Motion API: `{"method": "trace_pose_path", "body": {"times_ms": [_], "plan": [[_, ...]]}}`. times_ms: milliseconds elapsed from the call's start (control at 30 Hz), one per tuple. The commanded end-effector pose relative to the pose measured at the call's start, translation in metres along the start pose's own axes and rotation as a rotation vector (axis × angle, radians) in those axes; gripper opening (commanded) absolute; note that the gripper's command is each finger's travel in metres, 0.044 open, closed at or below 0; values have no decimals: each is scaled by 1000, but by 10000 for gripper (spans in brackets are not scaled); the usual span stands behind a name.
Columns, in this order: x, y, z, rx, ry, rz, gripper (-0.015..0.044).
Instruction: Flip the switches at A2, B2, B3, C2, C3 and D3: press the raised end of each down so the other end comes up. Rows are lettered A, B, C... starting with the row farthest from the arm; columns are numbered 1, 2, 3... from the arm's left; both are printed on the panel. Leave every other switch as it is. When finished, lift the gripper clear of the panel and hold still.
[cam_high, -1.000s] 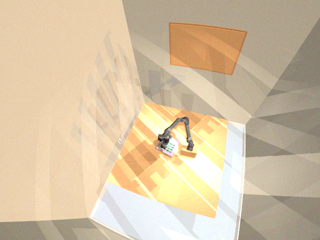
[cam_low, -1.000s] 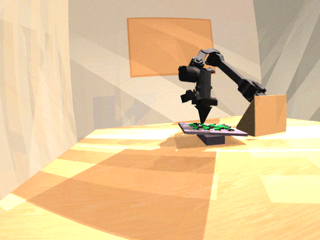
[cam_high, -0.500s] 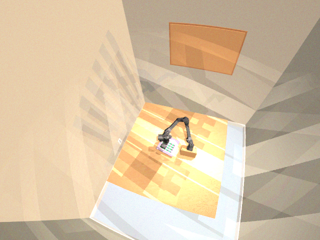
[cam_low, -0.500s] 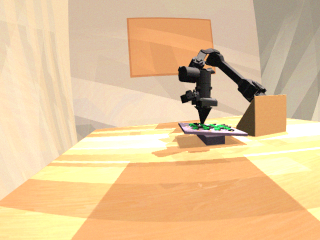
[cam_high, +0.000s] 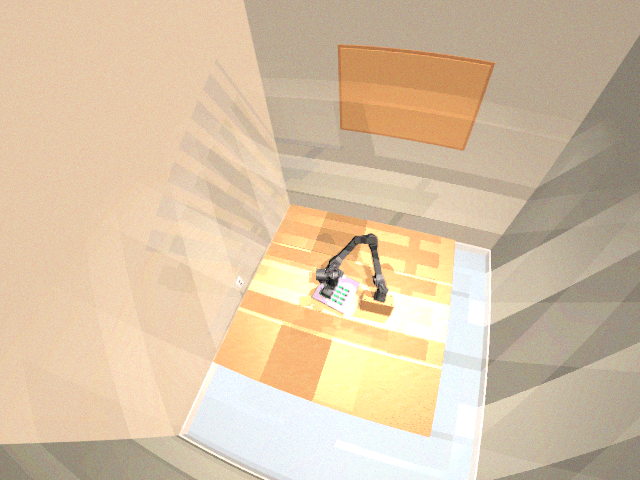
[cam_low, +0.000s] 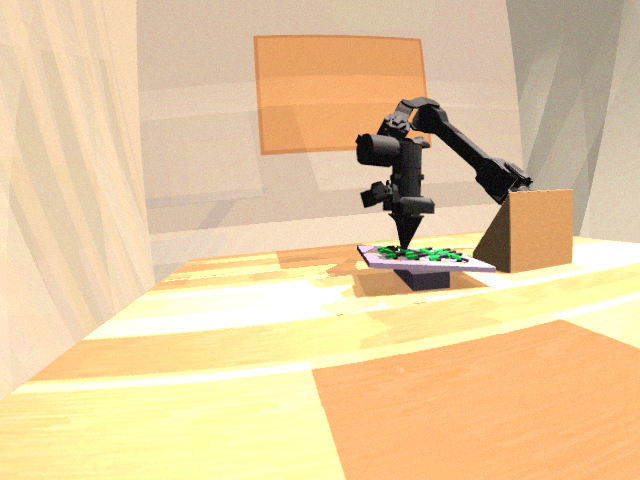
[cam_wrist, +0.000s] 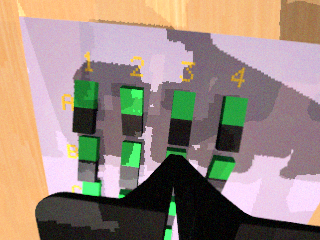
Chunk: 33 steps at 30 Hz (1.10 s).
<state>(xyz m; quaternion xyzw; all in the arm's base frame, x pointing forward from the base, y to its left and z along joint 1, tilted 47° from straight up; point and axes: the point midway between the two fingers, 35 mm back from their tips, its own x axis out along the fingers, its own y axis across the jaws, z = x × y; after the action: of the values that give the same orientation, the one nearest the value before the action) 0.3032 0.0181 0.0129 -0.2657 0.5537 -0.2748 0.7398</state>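
In the wrist view the end effector (cam_wrist: 172, 161) filled the lower frame, its two dark fingers pressed together into a single point with nothing between them; the tip sat over the switch at B3 (cam_wrist: 176, 151), of which only a thin green edge showed above the point, and whether it touched could not be told. Just beyond, the lilac panel (cam_wrist: 280, 90) carried its yellow column numbers 1 to 4 along the far edge and the letters A and B down the left; row A ran across it, with A1 (cam_wrist: 85, 106), A2 (cam_wrist: 132, 110), A3 (cam_wrist: 181, 117) and A4 (cam_wrist: 233, 122) each green at the far half and dark at the near half; in row B, B1 (cam_wrist: 88, 157), B2 (cam_wrist: 131, 157) and B4 (cam_wrist: 221, 167) stood on either side of the tip.

From the exterior view the panel sat tilted on a dark block (cam_low: 423, 279) on the wooden counter (cam_low: 206, 330), and the end effector pointed straight down onto the green switches near the panel's left part; the black arm (cam_low: 465, 147) rose behind it and bent back down to a brown wedge-shaped box (cam_low: 537, 232) standing just right of the panel; farther back an orange rectangle (cam_low: 338, 93) hung on the grey wall.
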Motion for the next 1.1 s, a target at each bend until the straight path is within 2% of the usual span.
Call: {"method": "trace_pose_path", "body": {"times_ms": [0, 233, 367, 433, 533, 700, 800, 900, 1067], "plan": [[1, 0, -1, -5, 0, -3, 0], [-2, 0, 0, -1, 0, 0, 0], [-53, 1, -2, -5, -20, 1, 0], [-63, 1, -3, -6, -24, 0, 0], [-63, 3, -6, -6, -24, 0, 0], [-62, 33, -44, -7, -23, 2, 0], [-60, 33, -44, -7, -21, 2, 0], [-30, 33, -42, -6, 0, 1, 0], [-26, 33, -42, -6, 2, 0, 0]]}}
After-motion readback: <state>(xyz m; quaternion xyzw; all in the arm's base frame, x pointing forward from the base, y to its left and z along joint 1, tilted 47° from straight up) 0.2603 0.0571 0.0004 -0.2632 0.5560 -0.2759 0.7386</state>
